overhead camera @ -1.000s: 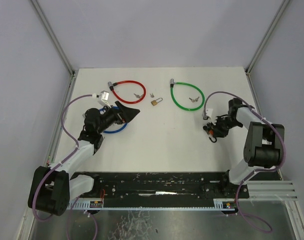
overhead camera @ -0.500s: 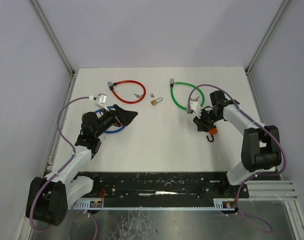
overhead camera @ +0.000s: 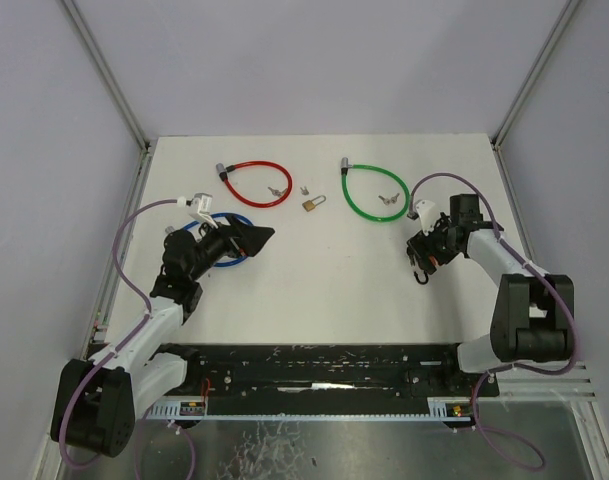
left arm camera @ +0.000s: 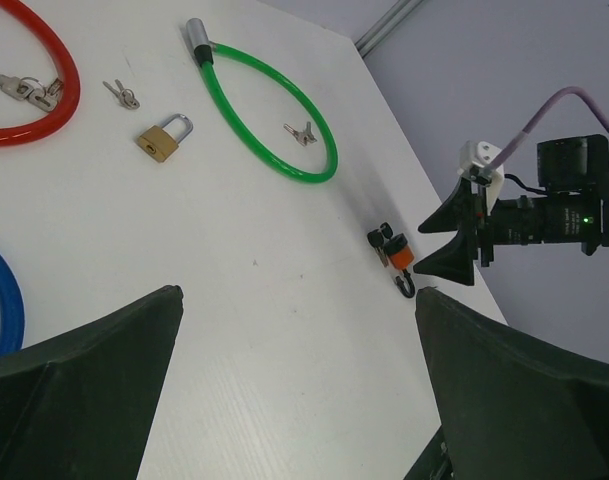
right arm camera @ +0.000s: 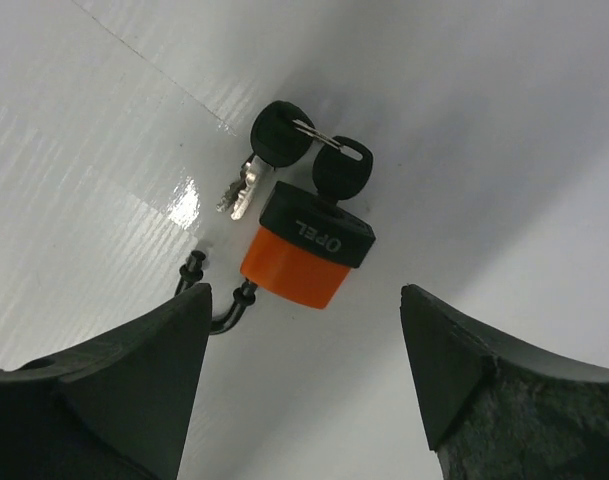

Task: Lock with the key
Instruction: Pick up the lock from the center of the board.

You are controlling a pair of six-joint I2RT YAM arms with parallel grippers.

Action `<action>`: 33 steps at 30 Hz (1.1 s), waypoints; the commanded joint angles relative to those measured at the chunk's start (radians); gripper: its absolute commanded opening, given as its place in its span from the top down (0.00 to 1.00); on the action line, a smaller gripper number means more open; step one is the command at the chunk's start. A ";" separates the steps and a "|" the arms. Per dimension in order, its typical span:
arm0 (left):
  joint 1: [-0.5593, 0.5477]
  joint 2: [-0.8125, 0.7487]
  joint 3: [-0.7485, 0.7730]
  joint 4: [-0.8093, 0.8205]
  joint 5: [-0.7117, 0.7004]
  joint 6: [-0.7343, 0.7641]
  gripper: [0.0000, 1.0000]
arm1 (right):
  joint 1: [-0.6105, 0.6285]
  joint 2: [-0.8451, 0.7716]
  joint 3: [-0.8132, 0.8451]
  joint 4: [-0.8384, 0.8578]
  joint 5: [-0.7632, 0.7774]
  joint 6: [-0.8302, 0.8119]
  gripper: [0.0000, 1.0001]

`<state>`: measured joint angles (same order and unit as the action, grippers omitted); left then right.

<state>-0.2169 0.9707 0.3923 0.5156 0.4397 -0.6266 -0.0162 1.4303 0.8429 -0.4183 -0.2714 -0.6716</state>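
My right fingers [right arm camera: 94, 390] are matt black plastic with a slightly grainy face, and my left fingers [left arm camera: 84, 390] look the same. The orange padlock [right arm camera: 294, 270] has a smooth satin plastic body and a black plastic cap (raised lettering on it). At that cap the keys [right arm camera: 281, 135] have glossy black plastic heads and a bright metal blade. Its shackle [right arm camera: 236, 308] is dark metal. The bench [right arm camera: 94, 120] under it is white, finely ribbed and shiny. Well apart from it, the brass padlock [left arm camera: 162, 143] is yellow metal, and the green cable [left arm camera: 274, 135] has a glossy plastic coating.
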 commanded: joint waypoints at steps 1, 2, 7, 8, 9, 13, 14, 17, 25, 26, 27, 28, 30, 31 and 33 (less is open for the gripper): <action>0.002 -0.014 -0.011 0.040 -0.012 0.029 0.02 | 0.004 0.067 0.009 0.055 0.006 0.055 0.19; 0.002 -0.017 -0.012 0.037 -0.013 0.030 0.01 | 0.004 0.078 0.013 0.053 0.000 0.061 0.21; 0.003 -0.023 -0.015 0.033 -0.017 0.031 0.01 | 0.005 0.137 0.031 0.081 0.016 0.092 0.26; 0.002 -0.024 -0.014 0.032 -0.018 0.032 0.01 | 0.005 0.152 0.037 0.083 0.020 0.099 0.28; 0.002 -0.026 -0.014 0.031 -0.019 0.033 0.01 | 0.005 0.163 0.042 0.085 0.022 0.106 0.30; 0.003 -0.029 -0.013 0.026 -0.022 0.036 0.01 | 0.005 0.198 0.058 0.075 0.023 0.120 0.41; 0.002 -0.029 -0.013 0.026 -0.021 0.036 0.01 | 0.005 0.200 0.060 0.073 0.027 0.121 0.43; 0.002 -0.027 -0.014 0.026 -0.022 0.034 0.01 | 0.005 0.200 0.059 0.067 0.031 0.117 0.53; 0.002 -0.009 -0.015 0.052 0.017 0.024 0.01 | 0.005 0.170 0.095 0.027 0.000 0.085 0.91; 0.002 -0.002 -0.015 0.062 0.029 0.019 0.01 | 0.005 0.154 0.098 0.025 -0.019 0.083 0.93; 0.001 0.003 -0.016 0.073 0.048 0.011 0.01 | 0.005 0.136 0.099 0.026 -0.041 0.081 0.95; 0.002 0.013 -0.019 0.090 0.061 0.001 0.01 | 0.005 0.117 0.101 0.024 -0.067 0.079 0.96; 0.001 0.033 -0.029 0.147 0.092 -0.037 0.02 | 0.005 0.089 0.105 0.026 -0.121 0.078 0.98; 0.001 0.048 -0.037 0.188 0.109 -0.064 0.02 | 0.005 0.079 0.109 0.023 -0.148 0.077 1.00; 0.000 0.086 -0.059 0.296 0.144 -0.137 0.02 | 0.005 0.068 0.115 0.024 -0.200 0.077 1.00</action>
<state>-0.2169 1.0073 0.3698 0.5884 0.4965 -0.6533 -0.0151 1.5753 0.8974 -0.3935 -0.3328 -0.5808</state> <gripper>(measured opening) 0.985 0.527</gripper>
